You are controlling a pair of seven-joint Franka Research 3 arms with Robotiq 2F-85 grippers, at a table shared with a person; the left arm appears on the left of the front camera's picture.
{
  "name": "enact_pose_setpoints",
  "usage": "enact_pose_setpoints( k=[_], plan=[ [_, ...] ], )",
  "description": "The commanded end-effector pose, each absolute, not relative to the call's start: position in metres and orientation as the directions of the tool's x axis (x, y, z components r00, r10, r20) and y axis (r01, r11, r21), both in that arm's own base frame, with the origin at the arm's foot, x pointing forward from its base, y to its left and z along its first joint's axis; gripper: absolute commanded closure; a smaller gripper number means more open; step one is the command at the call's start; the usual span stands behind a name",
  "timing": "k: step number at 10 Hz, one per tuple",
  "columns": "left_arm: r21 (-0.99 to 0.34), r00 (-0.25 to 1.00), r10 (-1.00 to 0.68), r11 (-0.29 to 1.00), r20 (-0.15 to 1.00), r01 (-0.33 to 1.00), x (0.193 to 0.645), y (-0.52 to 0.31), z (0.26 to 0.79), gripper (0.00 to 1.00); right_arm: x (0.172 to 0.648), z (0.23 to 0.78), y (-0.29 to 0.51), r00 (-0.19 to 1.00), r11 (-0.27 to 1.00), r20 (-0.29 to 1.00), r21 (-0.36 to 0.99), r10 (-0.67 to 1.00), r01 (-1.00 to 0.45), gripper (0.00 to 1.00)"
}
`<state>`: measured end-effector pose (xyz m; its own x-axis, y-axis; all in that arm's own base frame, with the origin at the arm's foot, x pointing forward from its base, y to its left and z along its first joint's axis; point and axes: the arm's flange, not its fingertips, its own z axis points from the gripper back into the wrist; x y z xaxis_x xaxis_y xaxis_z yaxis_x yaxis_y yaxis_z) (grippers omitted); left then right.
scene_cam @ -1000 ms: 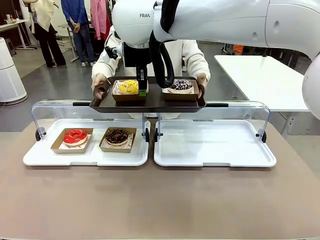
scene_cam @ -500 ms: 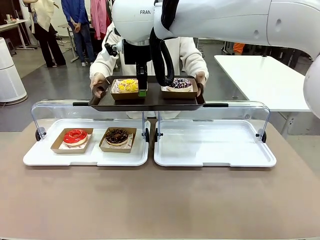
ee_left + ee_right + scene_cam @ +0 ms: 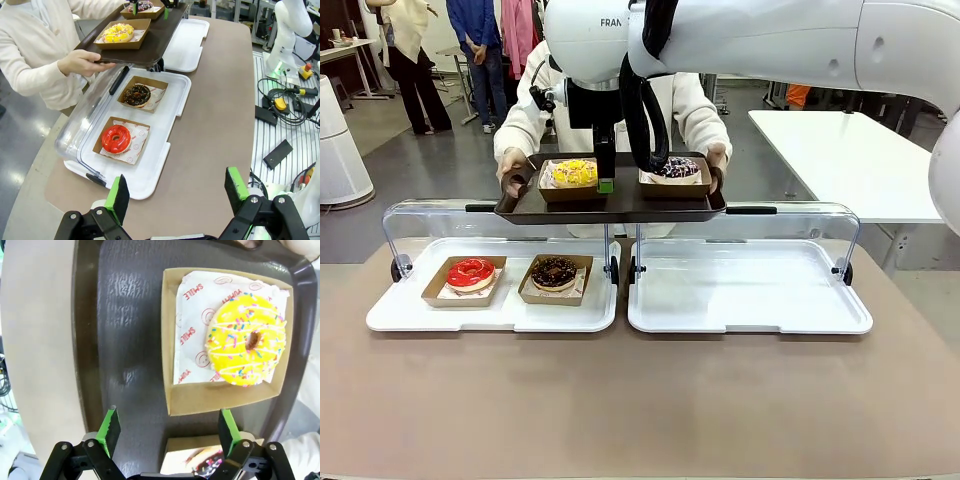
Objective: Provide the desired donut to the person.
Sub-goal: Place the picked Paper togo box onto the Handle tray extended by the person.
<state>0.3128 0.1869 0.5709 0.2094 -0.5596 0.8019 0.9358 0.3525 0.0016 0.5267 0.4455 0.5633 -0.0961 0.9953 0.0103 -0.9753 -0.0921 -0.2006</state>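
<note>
A yellow sprinkled donut (image 3: 571, 171) (image 3: 246, 347) lies in its cardboard box on a dark tray (image 3: 620, 205) that the person (image 3: 695, 105) holds in both hands above the display lids. A dark sprinkled donut (image 3: 675, 168) sits boxed beside it on the same tray. My right gripper (image 3: 605, 170) (image 3: 169, 429) hangs over the tray at the yellow donut's box, open, its pads clear of the cardboard. My left gripper (image 3: 176, 192) is open and holds nothing, high above the near left of the table.
A red glazed donut (image 3: 470, 273) and a chocolate donut (image 3: 554, 272) sit boxed in the left white tray (image 3: 395, 318). The right white tray (image 3: 750, 320) holds nothing. Both clear lids (image 3: 420, 215) stand raised along the far side. Bystanders stand far back left.
My right gripper has opened and let go of the yellow donut's box. The person has drawn the tray slightly back and to the left.
</note>
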Motion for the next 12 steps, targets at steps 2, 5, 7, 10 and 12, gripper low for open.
enact_pose_setpoints(
  k=[2,5,7,10,12],
  plan=[
    [0.011,0.198,-0.554,0.350,0.808,0.937,0.313,0.186,0.571,0.00,0.476,0.602,0.394,-0.129,-0.128,-0.004,-0.148,0.992,-0.981,0.00],
    [0.011,0.198,-0.554,0.350,0.808,0.937,0.313,0.186,0.571,0.00,0.422,0.626,0.294,-0.117,-0.113,0.010,-0.192,0.993,-0.975,0.00],
    [0.011,0.198,-0.554,0.350,0.808,0.937,0.313,0.186,0.571,0.00,0.400,0.614,0.224,-0.110,-0.101,0.039,-0.187,0.993,-0.977,0.00],
    [0.011,0.198,-0.554,0.350,0.808,0.937,0.313,0.186,0.571,0.00,0.385,0.595,0.169,-0.053,-0.036,0.083,-0.192,0.995,-0.981,0.00],
    [0.011,0.198,-0.554,0.350,0.808,0.937,0.313,0.186,0.571,0.00,0.384,0.594,0.160,-0.035,-0.020,0.077,-0.198,0.996,-0.980,0.00]
  ],
)
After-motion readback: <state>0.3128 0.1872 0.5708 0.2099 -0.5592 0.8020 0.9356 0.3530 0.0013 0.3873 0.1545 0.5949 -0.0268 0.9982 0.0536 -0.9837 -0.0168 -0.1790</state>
